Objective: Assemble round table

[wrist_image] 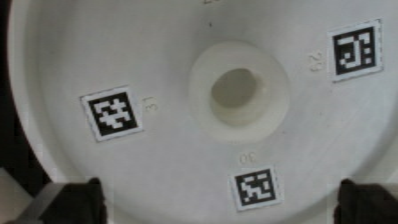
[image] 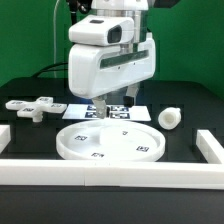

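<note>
The large rimmed round disc [image: 110, 141] lies flat on the table in front of the arm. In the wrist view the disc [wrist_image: 169, 60] fills the picture, showing its central hole and three tags. My gripper [image: 113, 104] hovers above the disc's far part, apart from it. In the wrist view the gripper [wrist_image: 222, 205] is open wide and empty, and one dark fingertip [wrist_image: 80, 200] shows at each side of the disc. The cross-shaped foot piece [image: 35, 105] lies at the exterior view's left. The short cylindrical post [image: 170, 118] lies at the exterior view's right.
The marker board [image: 80, 108] lies behind the disc, partly under the gripper. White border rails run along the front [image: 110, 172], the left [image: 4, 135] and the right [image: 210, 148] of the work area.
</note>
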